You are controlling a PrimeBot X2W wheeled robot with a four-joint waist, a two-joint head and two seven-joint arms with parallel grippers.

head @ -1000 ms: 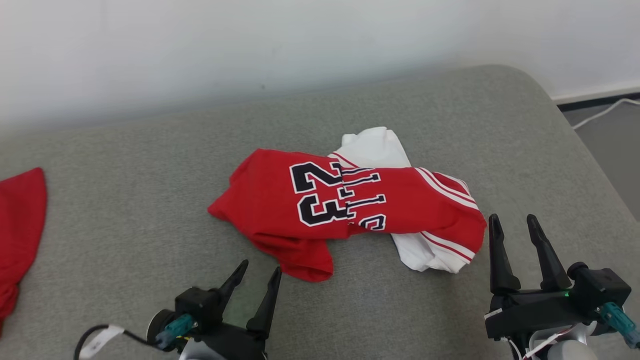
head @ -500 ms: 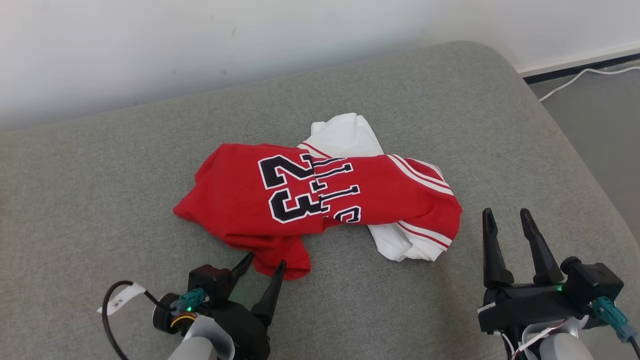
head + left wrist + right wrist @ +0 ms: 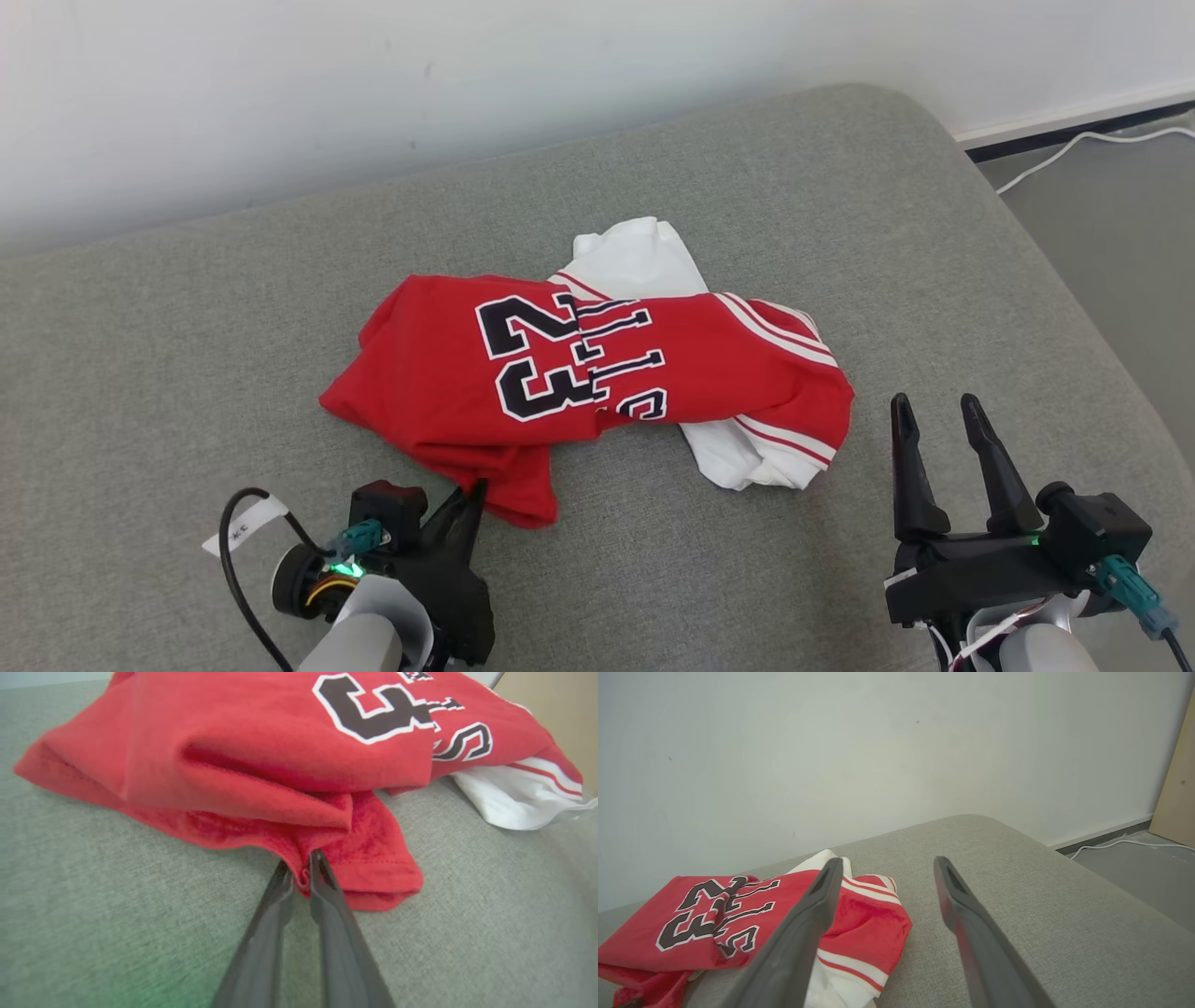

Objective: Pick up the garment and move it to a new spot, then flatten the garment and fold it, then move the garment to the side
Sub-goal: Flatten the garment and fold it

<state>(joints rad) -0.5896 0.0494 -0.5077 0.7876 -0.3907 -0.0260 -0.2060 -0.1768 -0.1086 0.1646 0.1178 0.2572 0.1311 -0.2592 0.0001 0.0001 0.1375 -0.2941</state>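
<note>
left hand point(image 3: 474, 490) sits low at lower left, its two dark fingers nearly together, pinching the near edge of the garment point(image 3: 439, 373). right hand point(image 3: 934, 406) at lower right, fingers spread, pointing up.

The left tool point(image 3: 300, 871) — open a moment ago — now pinches the garment point(image 3: 425, 373) at its near hem.

I see a grey table top point(image 3: 840, 187) against a white wall point(image 3: 373, 56), and a white cable point(image 3: 1088, 136) lying on the floor point(image 3: 1130, 233).
</note>
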